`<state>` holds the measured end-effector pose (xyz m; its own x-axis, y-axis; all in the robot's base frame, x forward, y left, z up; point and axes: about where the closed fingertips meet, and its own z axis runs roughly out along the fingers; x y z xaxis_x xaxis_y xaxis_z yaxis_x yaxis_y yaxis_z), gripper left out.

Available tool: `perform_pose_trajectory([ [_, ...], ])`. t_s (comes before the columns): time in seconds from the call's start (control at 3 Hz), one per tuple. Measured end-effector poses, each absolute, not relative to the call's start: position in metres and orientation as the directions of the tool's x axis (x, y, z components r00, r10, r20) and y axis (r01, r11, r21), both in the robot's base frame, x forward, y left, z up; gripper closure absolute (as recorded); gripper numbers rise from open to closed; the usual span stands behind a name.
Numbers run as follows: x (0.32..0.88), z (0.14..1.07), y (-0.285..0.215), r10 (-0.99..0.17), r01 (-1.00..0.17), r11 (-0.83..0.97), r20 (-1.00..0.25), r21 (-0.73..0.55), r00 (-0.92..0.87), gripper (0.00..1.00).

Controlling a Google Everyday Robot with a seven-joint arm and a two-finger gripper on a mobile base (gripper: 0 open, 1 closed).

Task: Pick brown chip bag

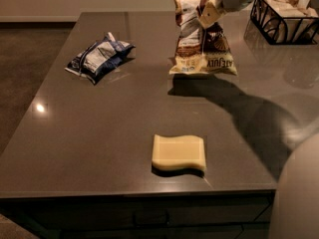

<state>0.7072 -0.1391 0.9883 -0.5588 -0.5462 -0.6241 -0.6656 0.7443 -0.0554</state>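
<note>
The brown chip bag (199, 44) hangs upright above the far middle of the dark table (99, 133), its cream bottom band with dark lettering lowest and its shadow on the table below. My gripper (208, 15) comes in from the upper right and is shut on the bag's upper part, holding it off the surface.
A dark blue and white snack bag (98, 57) lies at the far left. A pale yellow wavy-edged sponge (179, 153) lies near the front edge. A black wire basket (284, 19) stands at the far right. My robot body (299, 193) fills the lower right corner.
</note>
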Motion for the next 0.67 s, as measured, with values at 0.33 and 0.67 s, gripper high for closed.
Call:
perform_pose_trajectory([
  [0.33, 0.6969, 1.0078, -0.1259, -0.578, -0.705, 0.704, -0.643, -0.083, -0.502, 1.0],
  [0.67, 0.695, 1.0112, -0.1235, -0.584, -0.712, 0.696, -0.646, -0.089, -0.491, 1.0],
])
